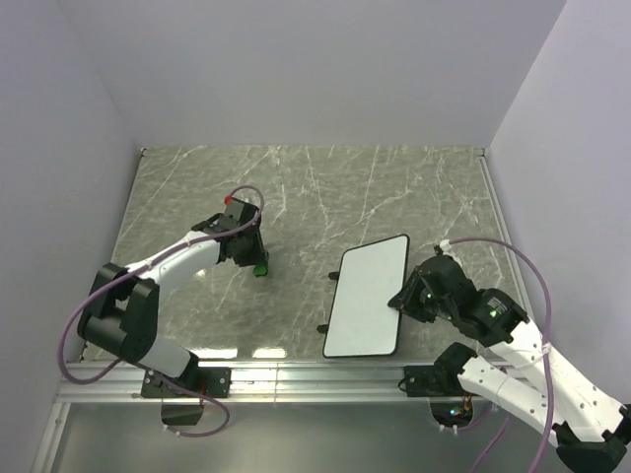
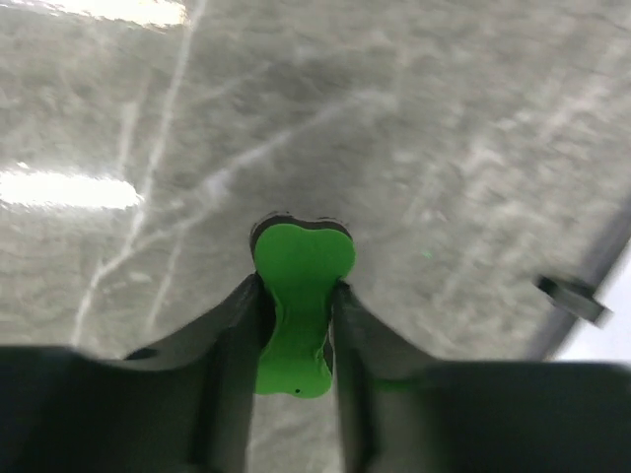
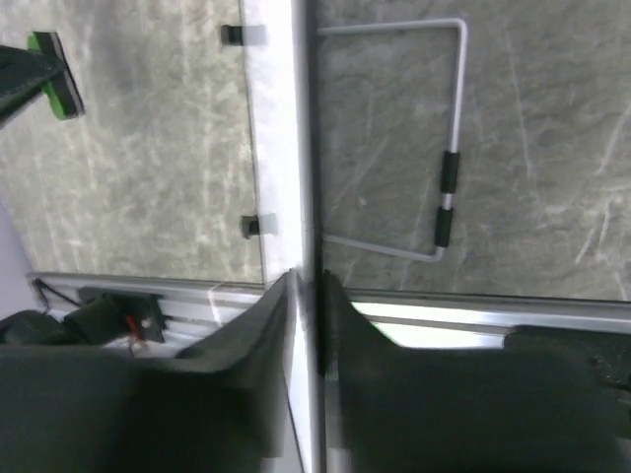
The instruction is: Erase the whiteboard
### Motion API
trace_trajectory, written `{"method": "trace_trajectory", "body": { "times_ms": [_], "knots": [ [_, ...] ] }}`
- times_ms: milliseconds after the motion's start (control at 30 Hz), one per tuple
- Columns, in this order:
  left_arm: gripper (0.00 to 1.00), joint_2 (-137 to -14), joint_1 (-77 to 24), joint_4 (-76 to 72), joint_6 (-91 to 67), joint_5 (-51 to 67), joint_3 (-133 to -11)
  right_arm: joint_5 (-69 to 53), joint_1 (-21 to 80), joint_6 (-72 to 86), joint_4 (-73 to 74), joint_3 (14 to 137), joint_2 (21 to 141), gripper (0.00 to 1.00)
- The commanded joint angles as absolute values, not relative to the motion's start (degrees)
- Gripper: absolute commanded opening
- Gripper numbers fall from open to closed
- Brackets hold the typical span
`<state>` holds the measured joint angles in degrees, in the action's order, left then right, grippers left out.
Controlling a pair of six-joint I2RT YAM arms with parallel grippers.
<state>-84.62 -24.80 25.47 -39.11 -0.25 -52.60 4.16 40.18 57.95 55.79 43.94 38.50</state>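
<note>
The whiteboard (image 1: 367, 296) lies right of the table's middle, its face plain white with no marks that I can see. My right gripper (image 1: 402, 299) is shut on its right edge and holds that side up. The right wrist view shows the board edge-on (image 3: 281, 118) between the gripper's (image 3: 308, 281) jaws, with two black feet and a wire stand (image 3: 449, 187) under it. My left gripper (image 1: 254, 258) is shut on the green eraser (image 1: 260, 267), low over the table left of the board. In the left wrist view the eraser (image 2: 299, 296) sits clamped in the gripper (image 2: 296, 286).
An aluminium rail (image 1: 296, 374) runs along the table's near edge. Grey walls close in the table at left, back and right. The board's corner and one foot (image 2: 572, 296) show at the right of the left wrist view.
</note>
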Motion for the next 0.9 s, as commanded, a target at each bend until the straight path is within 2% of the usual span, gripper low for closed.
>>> {"method": "trace_trajectory", "body": {
  "times_ms": [0,33,100,133,200,467,500,533,667,867],
  "knots": [
    [0.42,-88.5,-24.8,23.3,-37.0,-6.6,-52.7,2.8,40.6,58.0,56.7,40.7,38.7,0.42],
    [0.47,-89.2,-24.8,23.5,-36.9,-7.5,-52.8,3.0,40.7,58.0,56.8,40.7,38.2,0.65],
    [0.55,-91.0,-25.0,23.8,-36.3,-10.1,-53.4,3.5,40.7,58.0,57.7,41.1,37.9,0.79],
    [0.57,-91.6,-25.0,24.3,-36.0,-10.9,-53.7,4.4,40.8,57.8,58.8,41.8,37.6,0.90],
    [0.61,-92.5,-25.0,24.3,-35.7,-11.9,-53.8,5.8,40.7,57.3,60.4,43.3,37.6,0.98],
    [0.79,-90.1,-25.0,25.9,-36.2,-12.0,-53.2,14.3,40.6,51.5,64.4,60.6,39.3,1.00],
    [0.97,-88.7,-25.0,27.2,-36.5,-12.3,-53.3,14.9,40.6,50.5,64.0,63.6,39.3,1.00],
    [0.99,-87.4,-25.0,28.1,-37.2,-13.7,-54.0,15.4,40.6,47.9,62.2,64.9,39.4,1.00],
    [0.99,-78.9,-24.5,33.6,-36.6,-15.5,-58.1,19.1,40.6,41.6,57.0,68.8,40.9,1.00],
    [1.00,-68.1,-20.4,38.5,-30.7,-9.3,-69.2,22.5,40.6,33.6,53.5,77.4,46.8,1.00]
  ]
}}
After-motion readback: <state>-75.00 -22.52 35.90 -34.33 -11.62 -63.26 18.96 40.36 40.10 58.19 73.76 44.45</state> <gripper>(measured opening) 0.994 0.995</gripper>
